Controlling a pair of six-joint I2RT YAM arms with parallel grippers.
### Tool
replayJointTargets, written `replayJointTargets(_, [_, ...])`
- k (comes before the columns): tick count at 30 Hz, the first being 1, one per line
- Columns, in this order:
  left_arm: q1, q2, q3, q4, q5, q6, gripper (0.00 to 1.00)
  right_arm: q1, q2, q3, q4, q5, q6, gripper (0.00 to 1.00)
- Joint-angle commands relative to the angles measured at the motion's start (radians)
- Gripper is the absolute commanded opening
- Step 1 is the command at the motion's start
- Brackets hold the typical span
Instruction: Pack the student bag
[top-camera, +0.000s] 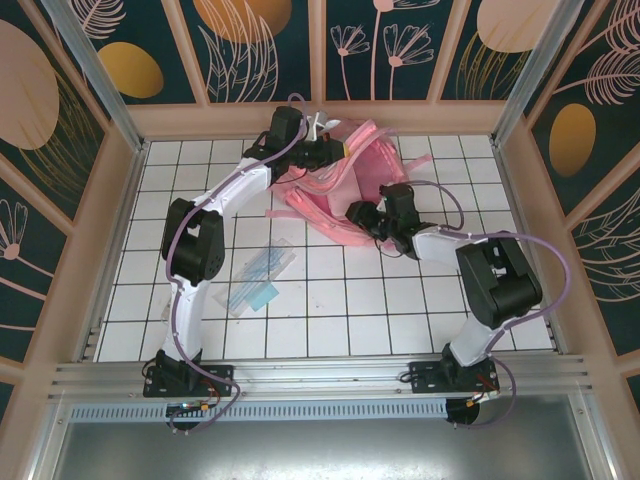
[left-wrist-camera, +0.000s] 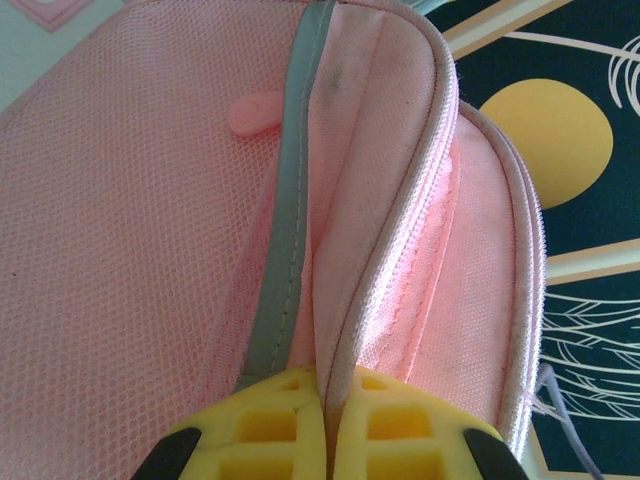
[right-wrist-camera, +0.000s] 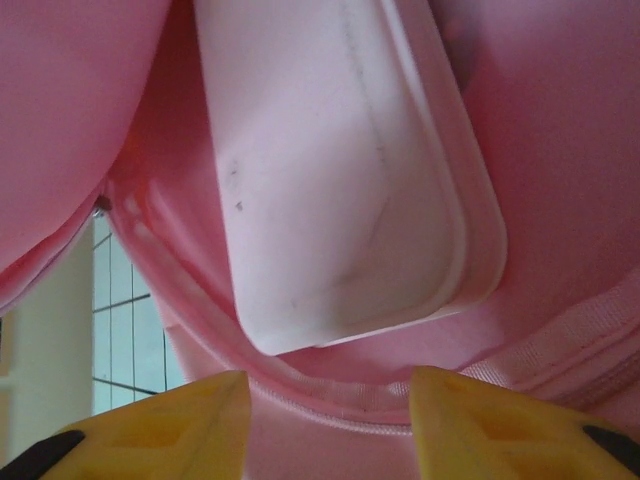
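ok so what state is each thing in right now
student bag: mouth open
left gripper: shut on the student bag's edge
right gripper: open, at the bag's mouth
pink case: in the bag's opening, not gripped
clear packet: flat on the table, untouched

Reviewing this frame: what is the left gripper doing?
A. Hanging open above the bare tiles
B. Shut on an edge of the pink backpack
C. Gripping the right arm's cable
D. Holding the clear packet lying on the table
B: in the left wrist view the left gripper has its yellow fingers pressed together with a seamed edge of the student bag pinched between them.
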Motion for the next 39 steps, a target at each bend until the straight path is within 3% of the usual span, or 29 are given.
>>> replayJointTargets(1, [0.005,-0.072,-0.001,0.124,0.011,-0.024,0.00,0.011,0.041,0.014,0.084,-0.002,0.050,0.50])
replayJointTargets(7, [-0.004,-0.099,-0.034,0.136,0.027,-0.032,0.00,-0.018,0.126,0.093,0.153,0.089,0.028,0.52])
replayJointTargets(12, [-0.011,-0.137,-0.079,0.150,0.029,-0.039,0.00,-0.066,0.248,0.264,0.156,0.127,-0.020,0.27])
replayJointTargets(19, [-0.015,-0.116,-0.060,0.144,0.031,-0.044,0.00,-0.078,0.421,0.463,0.130,0.008,-0.033,0.23])
replayJointTargets(25, [-0.015,-0.059,0.012,0.100,-0.001,-0.023,0.00,-0.120,0.244,0.318,0.088,0.012,-0.069,0.33])
replayJointTargets(30, [-0.015,-0.010,0.071,0.078,-0.009,-0.021,0.00,-0.132,0.027,0.196,-0.113,0.023,-0.189,0.39])
replayJointTargets(31, [-0.015,-0.006,0.073,0.070,-0.009,-0.020,0.03,-0.128,-0.017,0.174,-0.158,0.031,-0.216,0.40])
replayJointTargets(32, [-0.015,-0.011,0.070,0.058,-0.016,-0.010,0.21,-0.123,-0.064,0.153,-0.207,0.044,-0.241,0.41])
replayJointTargets(34, [-0.014,-0.042,0.037,0.028,-0.048,0.022,0.47,-0.108,-0.147,0.111,-0.279,0.075,-0.273,0.44])
replayJointTargets(35, [-0.013,-0.073,0.007,0.008,-0.078,0.045,0.69,-0.099,-0.190,0.090,-0.312,0.086,-0.282,0.45])
replayJointTargets(39, [-0.010,-0.232,-0.184,-0.026,-0.194,0.135,0.77,-0.034,-0.323,0.023,-0.378,0.101,-0.281,0.52])
